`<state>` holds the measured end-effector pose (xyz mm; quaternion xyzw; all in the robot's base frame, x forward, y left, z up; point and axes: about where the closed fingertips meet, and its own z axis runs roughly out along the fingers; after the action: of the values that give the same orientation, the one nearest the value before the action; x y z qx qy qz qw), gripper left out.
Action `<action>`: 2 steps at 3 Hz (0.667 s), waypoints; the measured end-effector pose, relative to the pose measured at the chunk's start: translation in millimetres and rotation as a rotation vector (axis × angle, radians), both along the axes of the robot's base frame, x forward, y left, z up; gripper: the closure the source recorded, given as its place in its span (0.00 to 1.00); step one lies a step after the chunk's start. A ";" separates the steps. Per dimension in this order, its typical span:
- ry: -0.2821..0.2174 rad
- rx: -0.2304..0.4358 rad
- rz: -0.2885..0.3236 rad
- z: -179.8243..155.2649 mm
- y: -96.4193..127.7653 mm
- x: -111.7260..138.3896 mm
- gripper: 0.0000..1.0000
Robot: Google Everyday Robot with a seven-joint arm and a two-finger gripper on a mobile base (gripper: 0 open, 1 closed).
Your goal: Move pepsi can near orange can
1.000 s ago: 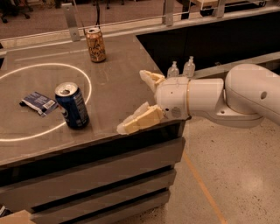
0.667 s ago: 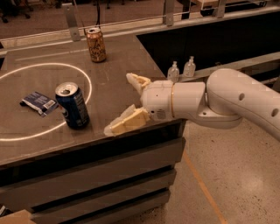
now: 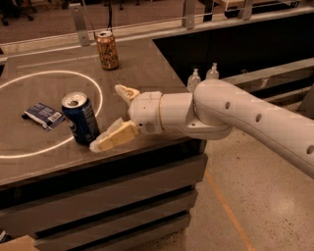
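Note:
The pepsi can (image 3: 81, 118), dark blue with a silver top, stands upright on the dark table (image 3: 147, 68), on the white ring painted there. The orange can (image 3: 107, 49), tan-orange with dark lettering, stands upright at the table's far edge. My gripper (image 3: 109, 115) is open just right of the pepsi can. Its near fingertip (image 3: 100, 143) lies close to the can's base. Its far fingertip (image 3: 122, 90) points away over the table. Nothing is between them.
A small dark blue packet (image 3: 42, 115) lies flat left of the pepsi can. Two clear bottles (image 3: 194, 79) stand beyond the table's right edge. A metal rail (image 3: 186, 14) runs behind the table. Speckled floor (image 3: 255, 206) lies to the right.
My gripper has moved left across the table toward the pepsi can, still open. The cans and the packet have not moved.

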<state>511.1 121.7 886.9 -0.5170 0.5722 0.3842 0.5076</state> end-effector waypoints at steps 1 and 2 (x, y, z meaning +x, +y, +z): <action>-0.007 0.024 0.053 -1.8 32.9 3.6 0.00; -0.006 0.048 0.089 -2.6 53.8 0.8 0.20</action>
<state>511.9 175.5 884.2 -0.5307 0.5377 0.4185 0.5041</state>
